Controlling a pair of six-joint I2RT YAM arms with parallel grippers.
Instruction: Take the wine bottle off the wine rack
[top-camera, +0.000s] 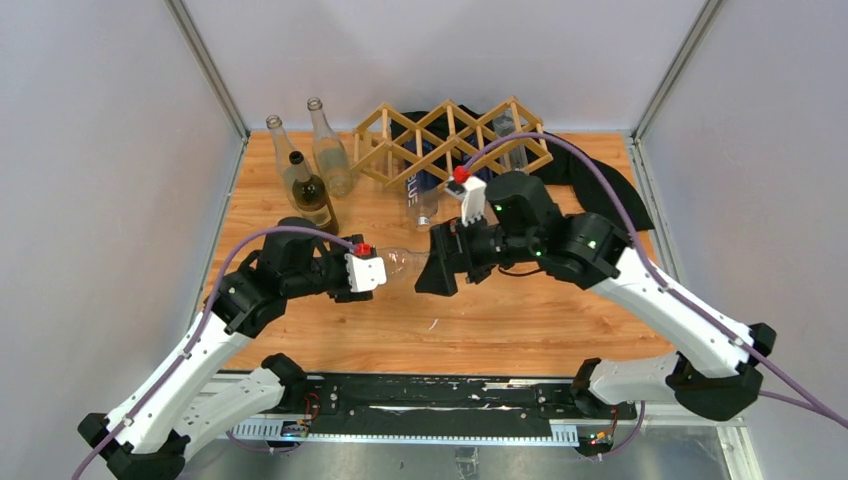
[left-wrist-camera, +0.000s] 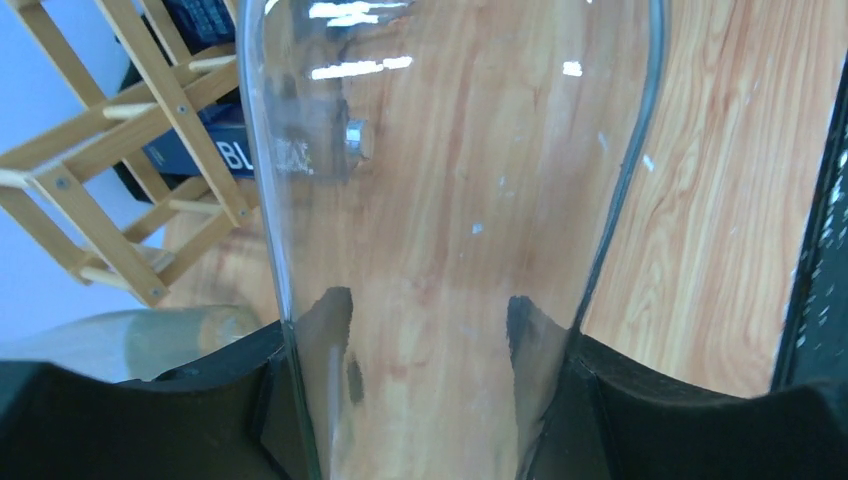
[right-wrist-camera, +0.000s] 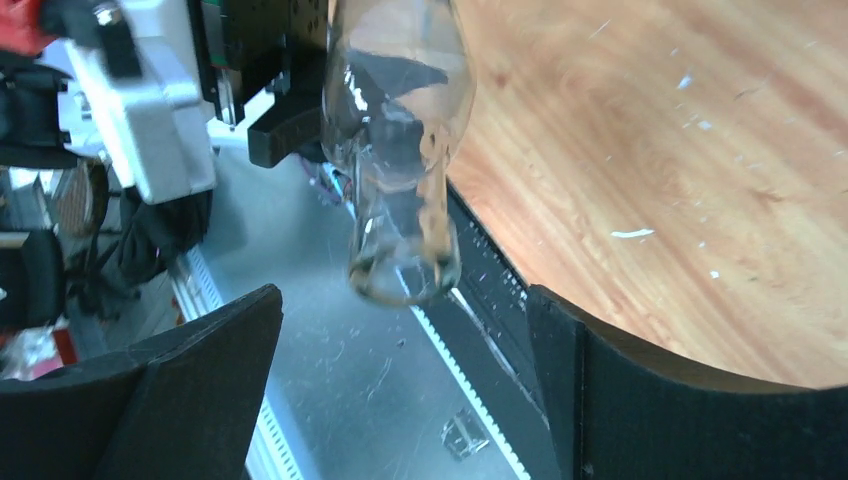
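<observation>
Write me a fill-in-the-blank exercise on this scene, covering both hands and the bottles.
The left hand is shut on the clear ____.
The right hand is ____, its fingers either side of the clear bottle's neck without gripping it.
Left of the wine rack, at the back of the table, ____ bottles stand upright.
Missing words: bottle; open; three.

Top view: high, rear, looking down on table (top-camera: 520, 330). Wrist views: close-up, sharing clear bottle (left-wrist-camera: 450, 180).
</observation>
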